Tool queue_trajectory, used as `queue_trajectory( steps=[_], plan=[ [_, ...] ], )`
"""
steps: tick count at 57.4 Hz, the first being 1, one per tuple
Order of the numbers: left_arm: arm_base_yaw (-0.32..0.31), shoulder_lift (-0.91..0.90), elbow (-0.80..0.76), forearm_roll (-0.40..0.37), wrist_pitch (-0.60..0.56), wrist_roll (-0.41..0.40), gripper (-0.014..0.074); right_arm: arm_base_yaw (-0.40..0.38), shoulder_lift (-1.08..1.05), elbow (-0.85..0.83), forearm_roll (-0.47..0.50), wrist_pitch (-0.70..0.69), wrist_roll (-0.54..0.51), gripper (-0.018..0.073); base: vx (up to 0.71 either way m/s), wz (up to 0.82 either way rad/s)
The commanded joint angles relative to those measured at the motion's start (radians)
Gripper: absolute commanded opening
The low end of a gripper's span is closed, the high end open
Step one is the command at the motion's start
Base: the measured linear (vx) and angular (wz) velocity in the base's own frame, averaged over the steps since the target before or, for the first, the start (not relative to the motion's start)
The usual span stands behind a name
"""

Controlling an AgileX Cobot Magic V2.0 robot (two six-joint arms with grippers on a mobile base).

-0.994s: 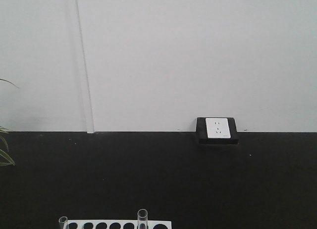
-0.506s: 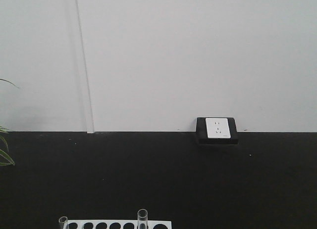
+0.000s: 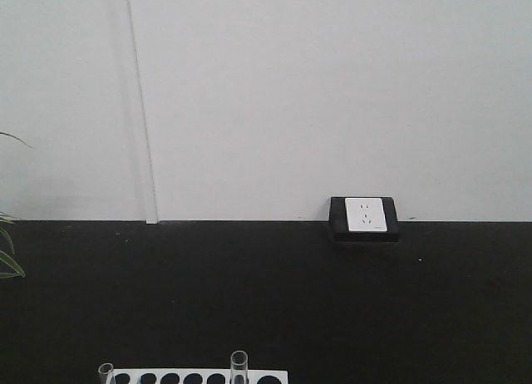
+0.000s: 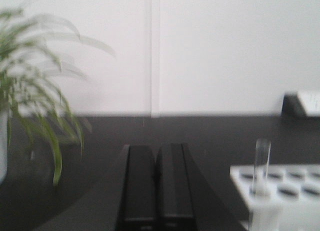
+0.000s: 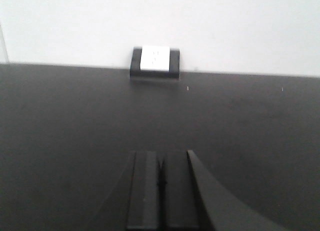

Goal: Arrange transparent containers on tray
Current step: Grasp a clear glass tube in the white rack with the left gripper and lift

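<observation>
Left gripper (image 4: 156, 156): jaws pressed together, nothing btwn them, so clenched on air. Right gripper (image 5: 160, 160): same, only a thin seam btwn the jaws, nothing held. Both hover over the black table (image 3: 349, 317).

Key relation: in the left wrist view one test tube (image 4: 261, 166) stands in the white rack (image 4: 290, 183), to the right of the left gripper and a bit farther out. It isn't in line w/ the jaws. Its long axis is vertical, open mouth up, bottom seated in a hole. The view is blurry, so I can't read its depth in the hole.

Front view shows the rack's far edge at the bottom of frame w/ two tubes: a taller one (image 3: 239, 366) near the middle and a second tube (image 3: 105, 372) at the left corner. I can't say for sure which one the wrist cam is showing.

The right wrist view has only table and the wall socket (image 5: 155, 60), no rack and no tube. My call is the left arm is nearer and better placed. It would need to open, shift right and take the tube from the side, across its axis.

The tray is the white rack the tubes stand in, but I can't give the drop spot. No tube looks moved yet. A potted plant (image 4: 35, 101) sits at far left, well apart from the rack.
</observation>
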Motion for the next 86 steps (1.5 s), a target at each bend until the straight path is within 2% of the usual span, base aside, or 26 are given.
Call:
queue_trajectory(
  steps=[1, 5, 11, 16, 23, 31, 50, 62, 71, 76, 86],
  plan=[
    [0.001, 0.0, 0.024, -0.008, -0.224, -0.006, -0.0007, -0.002, -0.008, 0.008, -0.013, -0.198, -0.006, -0.0011, 0.0, 0.0],
    [0.001, 0.0, 0.016, -0.008, -0.274, -0.006, -0.0007, -0.002, -0.008, 0.005, -0.013, -0.306, -0.006, -0.0011, 0.0, 0.0],
    [0.001, 0.009, -0.066, -0.008, -0.204, -0.005, -0.0007, -0.002, -0.008, -0.039, 0.023, -0.37, 0.006, -0.0011, 0.0, 0.0],
    [0.001, 0.037, -0.184, -0.003, -0.09, 0.004, -0.0007, -0.002, 0.011, -0.136, 0.046, -0.275, 0.002, -0.0011, 0.0, 0.0],
    [0.001, 0.137, -0.366, 0.042, 0.117, 0.006, -0.0007, -0.002, 0.1, -0.319, 0.042, -0.057, -0.002, -0.0011, 0.0, 0.0],
    [0.001, 0.268, -0.486, 0.109, 0.235, 0.006, -0.0007, -0.002, 0.23, -0.449, 0.031, 0.028, -0.002, -0.0011, 0.0, 0.0],
    [0.001, 0.462, -0.465, 0.126, 0.227, 0.005, 0.0011, -0.002, 0.461, -0.472, 0.039, -0.002, -0.002, -0.0008, 0.0, 0.0],
    [0.001, 0.525, -0.417, 0.126, 0.222, 0.005, 0.0102, -0.002, 0.529, -0.472, 0.039, -0.026, -0.002, 0.0027, 0.0, 0.0],
    [0.001, 0.544, -0.352, 0.131, 0.219, 0.005, 0.0199, -0.002, 0.546, -0.472, 0.039, -0.025, -0.002, 0.0121, 0.0, 0.0],
    [0.001, 0.545, -0.301, 0.119, 0.2, 0.001, 0.0274, -0.002, 0.546, -0.472, 0.039, -0.025, -0.002, 0.0206, 0.0, 0.0],
    [-0.004, 0.546, -0.231, 0.048, 0.046, -0.003, 0.04, -0.002, 0.546, -0.472, 0.039, -0.024, -0.002, 0.041, 0.0, 0.0]
  ],
)
